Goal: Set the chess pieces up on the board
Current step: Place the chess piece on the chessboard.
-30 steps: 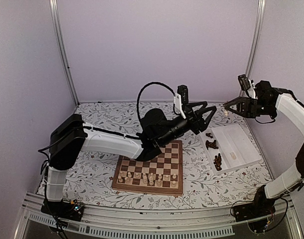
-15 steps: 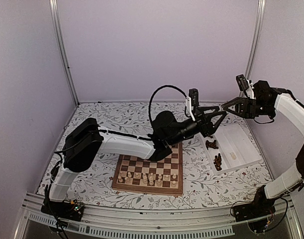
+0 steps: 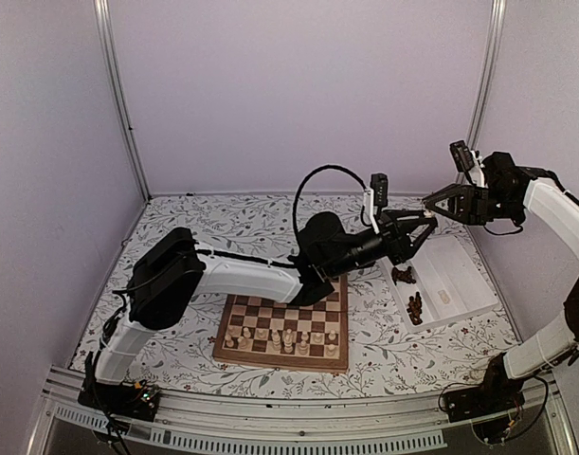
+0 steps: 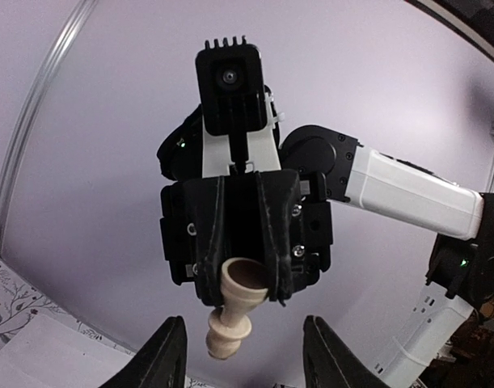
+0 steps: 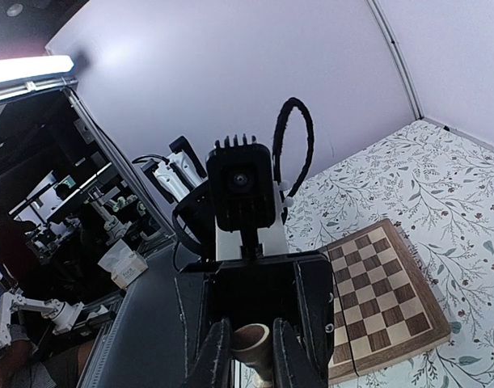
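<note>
**Top view**
- board (image 3: pixel 313 301): you have it low and centre, between the two arm bases.
- pale pieces (image 3: pixel 280 337): standing in rows along the board's near edge.
- tray (image 3: pixel 460 261): white, just right of the board.
- dark pieces (image 3: pixel 414 305): loose in the tray, on its board-side half.
- left gripper (image 3: pixel 417 237): hangs in the air past the board's far right corner, fingers spread wide.
- right gripper (image 3: pixel 429 202): also in the air, right of the board and over the tray's far end, nose to nose with the left one. You can't read its grip from here.

**Left wrist view**
- left gripper: its own two fingers sit at the bottom edge, wide apart and touching nothing.
- right gripper: faces you head-on, fingers closed tight on a pale piece (image 4: pixel 234 311).
- pale piece: pinched at its base with the head hanging down, above the gap between the left fingers and clear of both.

**Right wrist view**
- right gripper: fingers nearly together, with the piece's round base clamped between them.
- left gripper: straight ahead, its spread fingers on either side of the right fingers.
- board: down to the right, with the held piece high above it and off to its side.
</note>
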Controlling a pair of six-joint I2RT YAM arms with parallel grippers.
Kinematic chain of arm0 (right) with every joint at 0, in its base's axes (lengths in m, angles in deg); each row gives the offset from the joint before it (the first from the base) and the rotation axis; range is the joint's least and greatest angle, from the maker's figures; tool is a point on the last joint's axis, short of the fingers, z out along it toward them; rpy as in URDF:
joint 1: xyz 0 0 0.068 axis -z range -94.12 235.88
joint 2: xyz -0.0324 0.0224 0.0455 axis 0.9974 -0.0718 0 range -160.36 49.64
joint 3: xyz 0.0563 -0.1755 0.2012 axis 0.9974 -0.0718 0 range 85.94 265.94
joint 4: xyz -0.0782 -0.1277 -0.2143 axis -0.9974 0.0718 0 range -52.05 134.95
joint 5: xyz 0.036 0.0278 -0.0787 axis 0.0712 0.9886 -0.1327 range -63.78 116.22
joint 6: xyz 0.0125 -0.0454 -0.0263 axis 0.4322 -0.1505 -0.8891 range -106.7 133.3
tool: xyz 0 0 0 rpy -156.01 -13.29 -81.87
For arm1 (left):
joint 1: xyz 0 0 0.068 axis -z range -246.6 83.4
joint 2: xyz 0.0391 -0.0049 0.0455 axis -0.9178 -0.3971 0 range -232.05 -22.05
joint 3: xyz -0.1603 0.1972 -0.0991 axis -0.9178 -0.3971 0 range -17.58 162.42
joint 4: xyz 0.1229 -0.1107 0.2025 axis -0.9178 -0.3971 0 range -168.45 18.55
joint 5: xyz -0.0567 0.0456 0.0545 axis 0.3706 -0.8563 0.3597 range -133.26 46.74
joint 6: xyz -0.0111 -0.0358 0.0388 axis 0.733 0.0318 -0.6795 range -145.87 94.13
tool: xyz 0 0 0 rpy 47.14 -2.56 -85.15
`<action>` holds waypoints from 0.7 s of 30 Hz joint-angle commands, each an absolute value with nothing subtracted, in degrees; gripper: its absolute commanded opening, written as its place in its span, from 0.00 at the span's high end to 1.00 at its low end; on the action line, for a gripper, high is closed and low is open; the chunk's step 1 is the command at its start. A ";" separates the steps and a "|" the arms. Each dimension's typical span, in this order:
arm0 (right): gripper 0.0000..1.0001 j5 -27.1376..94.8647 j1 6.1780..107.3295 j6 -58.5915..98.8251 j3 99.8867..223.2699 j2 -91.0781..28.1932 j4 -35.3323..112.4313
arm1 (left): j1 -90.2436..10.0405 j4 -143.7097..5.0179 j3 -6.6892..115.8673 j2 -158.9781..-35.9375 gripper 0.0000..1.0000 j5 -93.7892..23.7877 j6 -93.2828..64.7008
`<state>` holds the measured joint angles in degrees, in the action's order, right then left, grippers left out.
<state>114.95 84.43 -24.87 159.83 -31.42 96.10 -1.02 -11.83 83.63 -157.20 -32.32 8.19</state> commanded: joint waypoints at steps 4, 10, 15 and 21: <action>0.83 130.55 84.19 -24.58 160.78 -29.85 95.30 | -0.66 -13.93 85.92 -158.43 0.58 -30.28 9.14; 0.83 130.54 84.27 -24.24 160.52 -29.38 94.77 | -1.03 -12.88 86.04 -158.52 0.73 -29.30 9.71; 0.83 130.55 84.17 -22.82 159.53 -28.95 92.64 | -1.27 -12.97 85.94 -157.60 0.90 -28.23 9.47; 0.81 130.46 84.26 -19.83 157.67 -28.24 88.82 | -1.27 -13.56 82.09 -153.63 1.00 -28.07 7.52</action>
<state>115.54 84.41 -21.57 159.00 -29.82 93.09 -1.28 -13.71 84.42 -157.53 -29.68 8.48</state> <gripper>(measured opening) 0.184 0.102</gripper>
